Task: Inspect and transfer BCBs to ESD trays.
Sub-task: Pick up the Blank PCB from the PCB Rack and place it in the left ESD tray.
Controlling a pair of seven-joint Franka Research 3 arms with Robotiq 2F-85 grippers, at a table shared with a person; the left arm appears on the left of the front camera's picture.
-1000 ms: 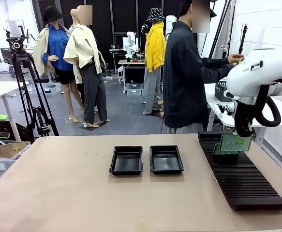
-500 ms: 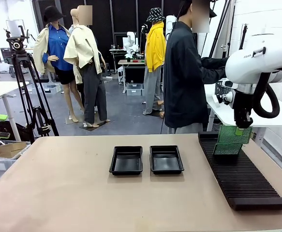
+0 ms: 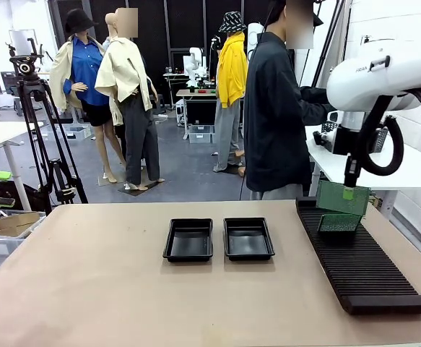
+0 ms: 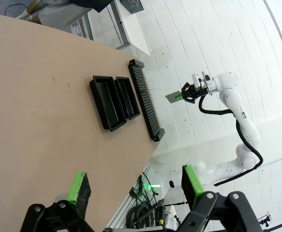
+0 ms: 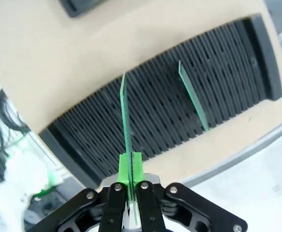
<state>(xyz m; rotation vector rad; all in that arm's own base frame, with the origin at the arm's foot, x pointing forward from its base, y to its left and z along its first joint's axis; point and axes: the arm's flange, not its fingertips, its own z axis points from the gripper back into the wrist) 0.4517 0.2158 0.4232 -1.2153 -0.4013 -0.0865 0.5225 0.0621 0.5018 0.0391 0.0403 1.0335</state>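
Right gripper [image 3: 349, 194] clamped on a thin flat green circuit board [image 3: 333, 196] — just raised, seemingly clear of the long black ribbed rack [image 3: 365, 271] beneath it, ready for inspection.

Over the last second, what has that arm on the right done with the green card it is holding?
The right gripper, shut on a BCB, has risen and carried it higher above the black slotted rack, tilting it a little. The second BCB stays standing in the rack, and the left ESD tray and the right ESD tray lie where they were.
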